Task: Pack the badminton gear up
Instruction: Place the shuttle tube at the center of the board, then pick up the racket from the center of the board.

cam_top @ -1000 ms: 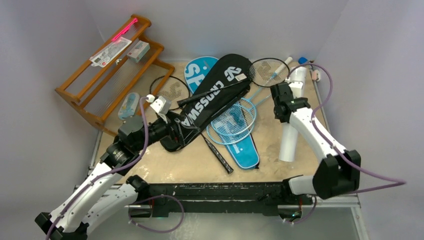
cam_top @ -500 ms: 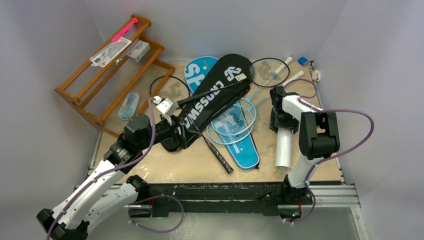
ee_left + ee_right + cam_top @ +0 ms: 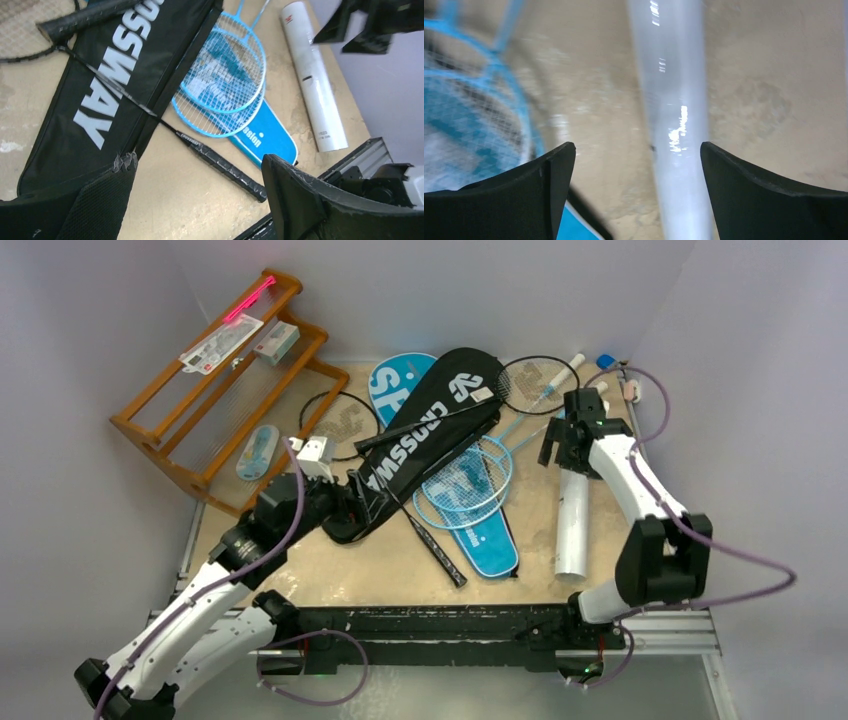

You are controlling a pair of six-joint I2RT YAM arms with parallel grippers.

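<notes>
Right gripper (image 3: 636, 150): spread wide above the tube (image 3: 672, 100) and gripping nothing. The tube runs between the jaws, off-centre and closer to one finger.
Tube: flat on the table (image 3: 400, 570) at the right side, lying front to back, well apart from the black cover (image 3: 432, 425).
Left gripper (image 3: 197, 159): equally wide and empty, at the narrow near end of the black cover, with one finger (image 3: 102, 200) just beside its edge.
Step in hand: most likely taking hold of the tube so it can be stood up or shifted for packing.
Doing it well: centre the jaws over the tube, come straight down and close across its width. The round, glossy wall may roll or slip under a lopsided pinch. A grip far toward one end would probably let the long end sag.
Rackets: two blue rackets (image 3: 465, 478) overlap on the blue cover (image 3: 492, 535), touching the black cover's edge. A black racket (image 3: 437, 552) lies across the black cover, its handle toward the front.
In the way: a blue racket's rim lies near the finger on that side, so a careless descent could catch it.
Off to the side: a wooden rack (image 3: 215, 380) at the back left carries small packets. Shuttlecocks cannot be made out.
</notes>
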